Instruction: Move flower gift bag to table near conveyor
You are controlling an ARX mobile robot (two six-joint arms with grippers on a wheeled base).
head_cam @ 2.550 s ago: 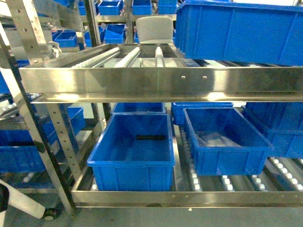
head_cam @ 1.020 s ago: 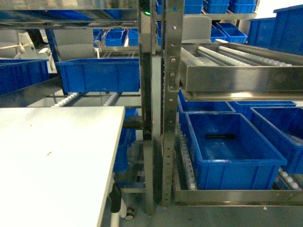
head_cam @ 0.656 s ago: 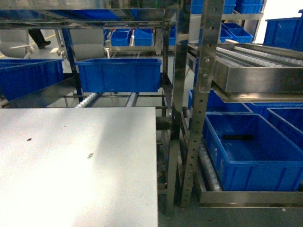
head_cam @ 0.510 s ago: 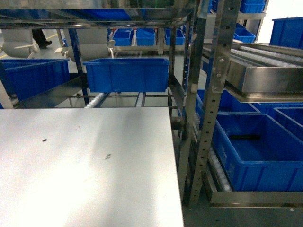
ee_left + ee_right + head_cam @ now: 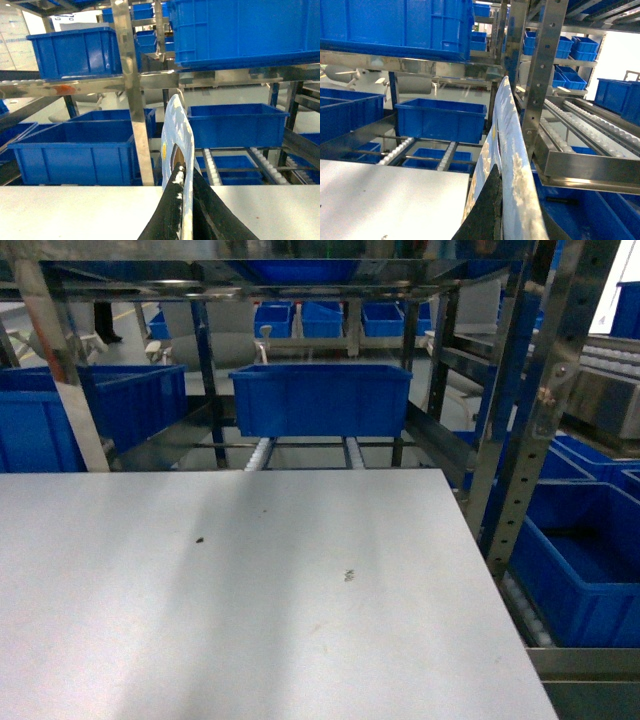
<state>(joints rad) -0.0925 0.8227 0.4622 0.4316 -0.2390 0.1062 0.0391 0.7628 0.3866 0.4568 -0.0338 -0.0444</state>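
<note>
Two black grippers, left [image 5: 182, 200] and right [image 5: 507, 210], each pinched an edge of the pale flowered paper gift bag [image 5: 176, 140]. Since earlier, the white-grey matte table [image 5: 250, 600] had filled the head view, the steel roller conveyor [image 5: 580, 125] sliding rightward.

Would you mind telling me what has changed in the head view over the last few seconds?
The head view has swung left, from the rack's blue bins onto the table, which now fills most of the frame. The conveyor with a blue bin sits behind its far edge. The tabletop stayed bare except for specks. Both end effectors grip the flower gift bag, not yet set down.
</note>
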